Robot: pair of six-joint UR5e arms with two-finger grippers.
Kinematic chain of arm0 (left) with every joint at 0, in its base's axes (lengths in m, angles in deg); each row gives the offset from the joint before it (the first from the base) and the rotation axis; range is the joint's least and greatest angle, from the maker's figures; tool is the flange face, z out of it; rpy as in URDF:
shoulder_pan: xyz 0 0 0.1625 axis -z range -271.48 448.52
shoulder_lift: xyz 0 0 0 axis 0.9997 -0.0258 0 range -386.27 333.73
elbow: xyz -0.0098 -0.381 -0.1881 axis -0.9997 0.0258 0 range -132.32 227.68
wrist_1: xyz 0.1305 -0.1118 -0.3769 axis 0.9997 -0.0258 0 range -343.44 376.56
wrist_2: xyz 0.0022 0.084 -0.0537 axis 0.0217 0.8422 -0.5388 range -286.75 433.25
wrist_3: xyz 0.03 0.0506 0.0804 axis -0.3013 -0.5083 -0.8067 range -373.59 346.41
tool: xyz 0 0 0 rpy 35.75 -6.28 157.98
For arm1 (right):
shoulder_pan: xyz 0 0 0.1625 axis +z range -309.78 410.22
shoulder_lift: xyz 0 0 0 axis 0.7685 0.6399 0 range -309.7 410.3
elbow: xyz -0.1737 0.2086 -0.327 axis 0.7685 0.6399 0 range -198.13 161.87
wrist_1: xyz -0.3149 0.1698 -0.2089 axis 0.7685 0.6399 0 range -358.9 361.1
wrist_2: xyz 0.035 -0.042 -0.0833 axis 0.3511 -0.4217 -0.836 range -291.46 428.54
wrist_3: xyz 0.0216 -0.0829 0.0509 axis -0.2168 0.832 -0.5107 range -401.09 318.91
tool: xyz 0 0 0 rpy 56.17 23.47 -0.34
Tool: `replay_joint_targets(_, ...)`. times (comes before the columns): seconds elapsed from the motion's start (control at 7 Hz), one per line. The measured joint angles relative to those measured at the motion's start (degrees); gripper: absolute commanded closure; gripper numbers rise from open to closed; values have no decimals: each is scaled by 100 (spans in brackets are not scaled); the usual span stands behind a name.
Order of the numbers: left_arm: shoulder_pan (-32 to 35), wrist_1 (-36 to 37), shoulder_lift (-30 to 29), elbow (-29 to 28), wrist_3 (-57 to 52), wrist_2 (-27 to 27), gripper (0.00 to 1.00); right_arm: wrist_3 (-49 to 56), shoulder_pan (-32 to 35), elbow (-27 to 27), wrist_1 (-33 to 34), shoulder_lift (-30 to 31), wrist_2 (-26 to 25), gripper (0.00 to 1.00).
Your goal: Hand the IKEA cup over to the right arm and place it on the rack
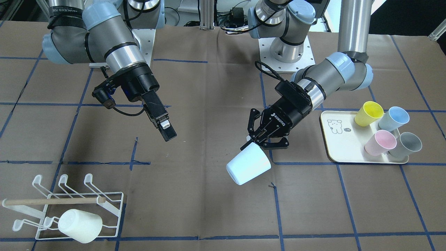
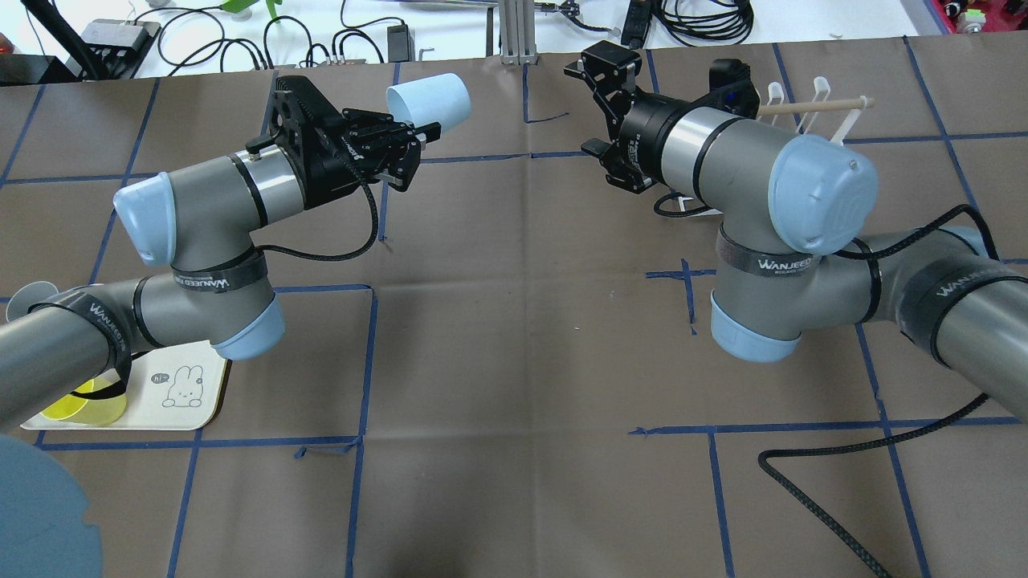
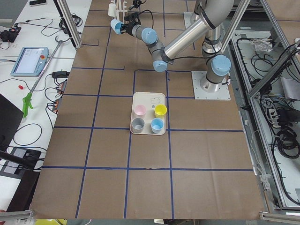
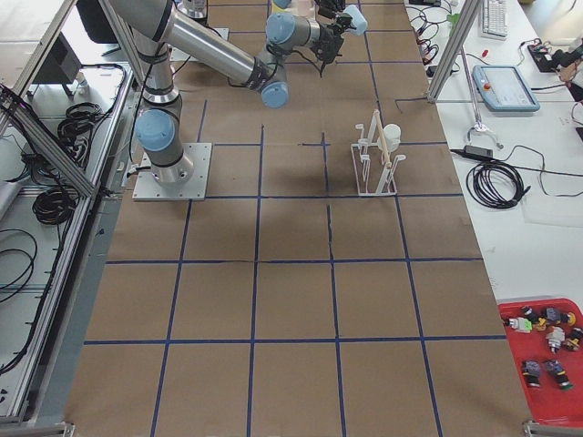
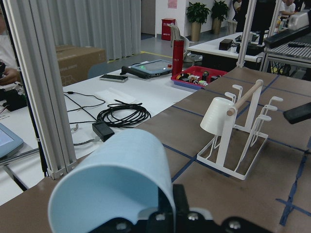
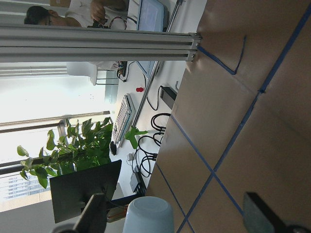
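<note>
While the left gripper (image 1: 258, 142) is clamped on the mouth end of the IKEA cup (image 1: 248, 168), the cup hangs tilted above the table, closed base pointing away from the wrist. Nothing else supports it.

Right gripper (image 1: 168, 132): the wrist view shows both flat fingers (image 6: 95, 213) spread wide with nothing between them. It is well apart from the cup. In the front-facing view the cup lies at about 4 o'clock from it.

The rack (image 1: 115, 209) stands at 7 o'clock from the right gripper. A white cup (image 1: 80, 225) already sits on a lower prong; the other prongs look free. The tray (image 1: 336, 146), at 3 o'clock from the left gripper, holds four more cups.

Step in hand, as I judge it: the hand-over.
- Bring the open fingers in along the cup's axis from the base end, straddling the wall.
- Grip on the lower body, clear of the left fingers at the rim.
- The tapered wall looks smooth, so seat deep to avoid slip.
- The right should close firmly before the left lets go.
- Keep the mouth reachable for the prong.
</note>
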Motion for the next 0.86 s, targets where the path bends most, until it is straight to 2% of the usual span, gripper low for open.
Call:
replay_joint_targets(0.43,449,385,-34,7,616,452,100,6,6,-2,1,-29,6,0)
replay_joint_targets(0.86,612,401,-22,7,765,574,100,-2,10,-16,15,-156,64,0)
